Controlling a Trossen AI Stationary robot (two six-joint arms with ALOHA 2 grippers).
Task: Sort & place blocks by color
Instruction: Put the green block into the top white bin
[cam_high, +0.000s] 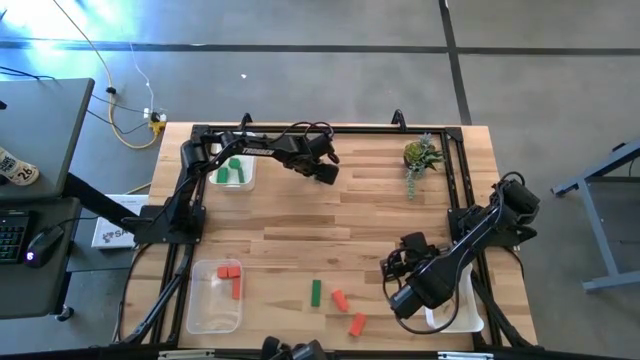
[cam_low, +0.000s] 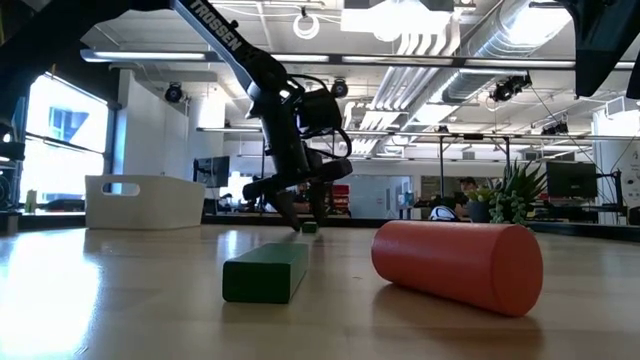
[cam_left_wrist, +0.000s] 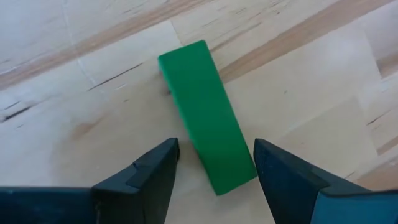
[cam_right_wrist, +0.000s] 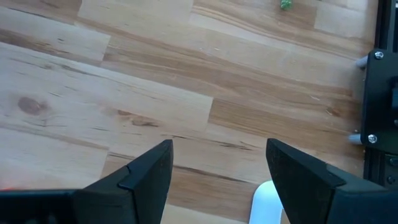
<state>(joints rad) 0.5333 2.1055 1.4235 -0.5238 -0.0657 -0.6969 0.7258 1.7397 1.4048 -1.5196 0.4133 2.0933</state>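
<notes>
While the left gripper hangs low over the wooden table, its jaws stand open astride one end of a green block that lies flat on the boards. In the left wrist view the two dark fingers sit on either side of that block without pressing it. Taking the small green plant as the landmark, this gripper is well off to one side of it, along the same far stretch of the table. Beyond the gripper, farther from the plant, a clear tray holds more green blocks.

The right gripper waits well apart from the plant, towards the near edge of the table, jaws open over bare wood and holding nothing. Just beside it lies a white tray.

Farther along that near stretch, away from the plant, a green bar and two red-orange blocks lie loose on the table, near one another. Farthest from the plant, another clear tray contains red-orange blocks.
</notes>
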